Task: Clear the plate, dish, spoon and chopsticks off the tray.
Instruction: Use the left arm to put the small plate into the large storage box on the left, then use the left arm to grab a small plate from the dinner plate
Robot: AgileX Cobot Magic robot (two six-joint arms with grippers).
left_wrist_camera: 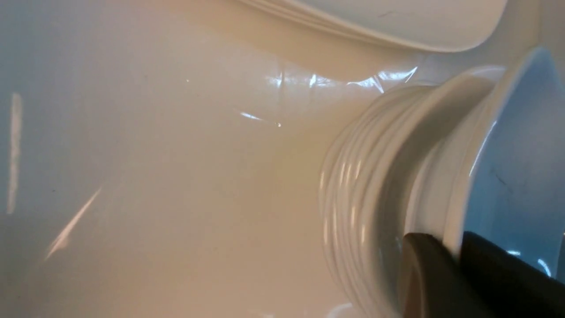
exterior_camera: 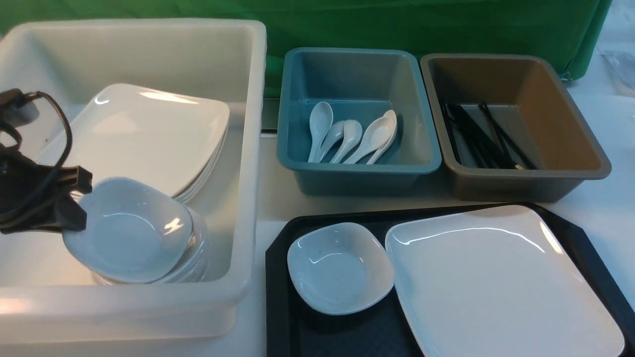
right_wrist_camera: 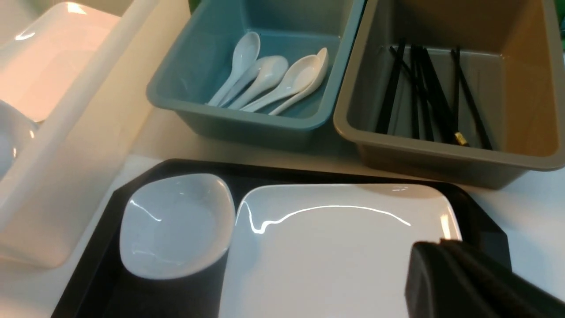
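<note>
Plate (exterior_camera: 501, 277), glossy white and squarish, lies on tray (exterior_camera: 342, 334); left jaws pinch stacked dish (exterior_camera: 129, 233), right jaws closed.

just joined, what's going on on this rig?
The left tool grips the rim of a small dish on top of the dish stack in the white tub, beside stacked plates. The right tool is shut and empty, held high above the table. That plate and a second dish are still on the tray. The blue tub holds spoons, the brown tub chopsticks.
</note>
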